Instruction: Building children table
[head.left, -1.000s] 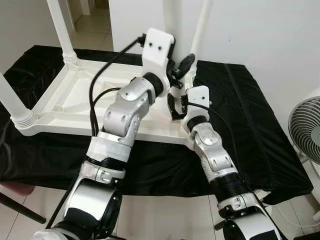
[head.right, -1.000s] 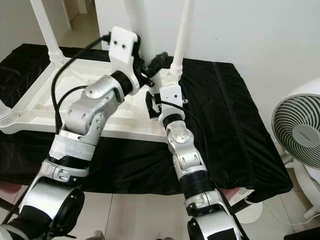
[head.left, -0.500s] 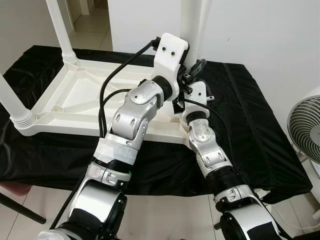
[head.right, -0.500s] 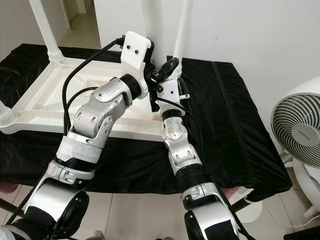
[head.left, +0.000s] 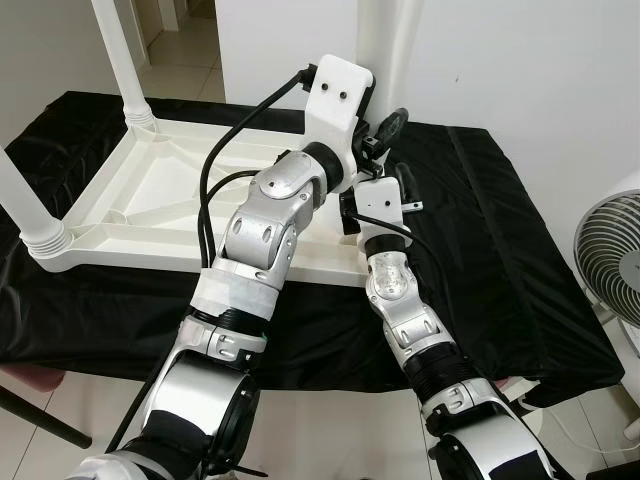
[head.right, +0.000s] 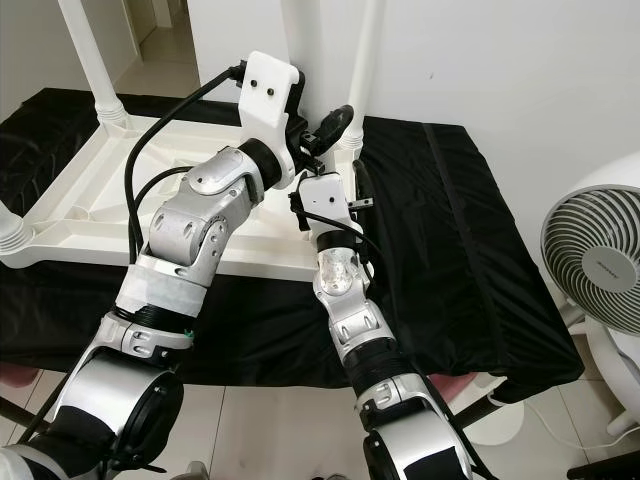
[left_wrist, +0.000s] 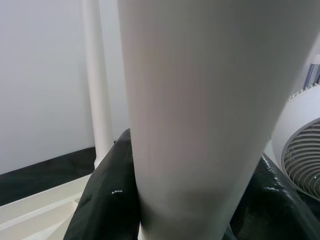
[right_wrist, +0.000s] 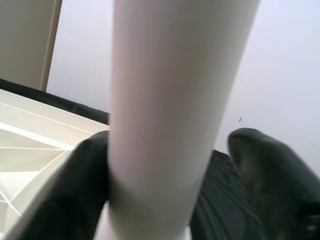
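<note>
A white children's table (head.left: 150, 200) lies upside down on a black cloth (head.left: 500, 230), its legs pointing up. Both grippers are at the near right leg (head.right: 366, 40), close to the wall. My left gripper (head.left: 378, 132) reaches over the table frame. In the left wrist view its black fingers (left_wrist: 105, 195) press on both sides of the leg (left_wrist: 190, 75). My right gripper (head.left: 385, 185) sits lower, near the leg's base. In the right wrist view the leg (right_wrist: 170, 75) stands between its fingers (right_wrist: 80, 190), with a small gap at the other finger (right_wrist: 270, 170).
Two more legs stand up at the far left (head.left: 122, 60) and near left (head.left: 20, 200) corners. A white fan (head.left: 612, 255) stands on the floor to the right. The wall rises just behind the grasped leg.
My left gripper has stayed at the near right leg. My right gripper has turned onto the same leg, lower down.
</note>
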